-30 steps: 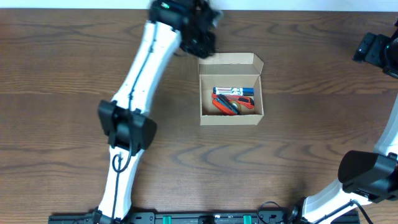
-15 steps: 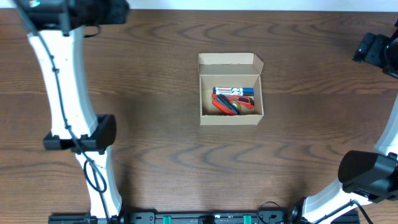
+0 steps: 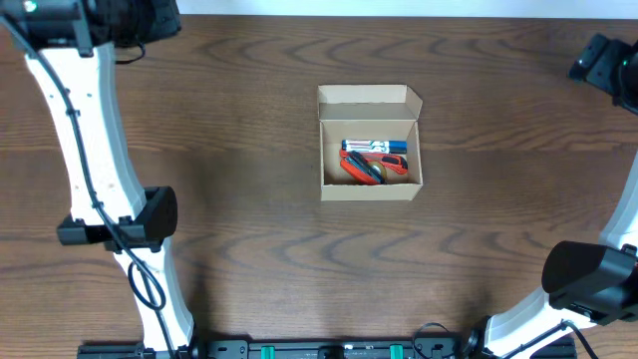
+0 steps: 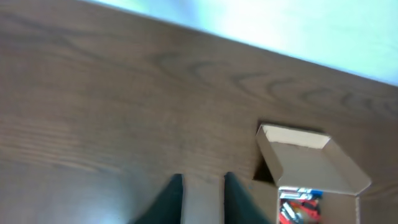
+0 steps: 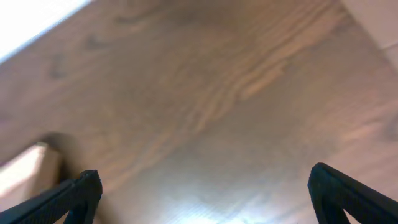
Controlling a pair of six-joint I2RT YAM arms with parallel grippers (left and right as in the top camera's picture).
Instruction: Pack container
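The container (image 3: 334, 148), a small tan cardboard box, stands open in the middle of the table with its lid flap (image 3: 367, 97) folded back. Inside it lie a blue marker (image 3: 374, 146) and red utility knives. My left gripper (image 3: 150, 22) hangs at the far left back corner, well away from the box. In the left wrist view its jaws (image 4: 203, 180) are nearly together with nothing between them, and the container (image 4: 311, 158) shows at the lower right. The right gripper (image 5: 205, 186) is wide open and empty at the far right back (image 3: 606, 68).
Dark wood table (image 3: 249, 249) all round the box. The left arm's elbow (image 3: 130, 219) hangs over the left side, and the right arm's base (image 3: 588, 279) sits at the front right. The table's pale back edge (image 4: 261, 31) runs close behind both grippers.
The left arm has swung from the box's far left corner out to the table's far left back corner, and its jaws have drawn closer together. The right arm barely moved.
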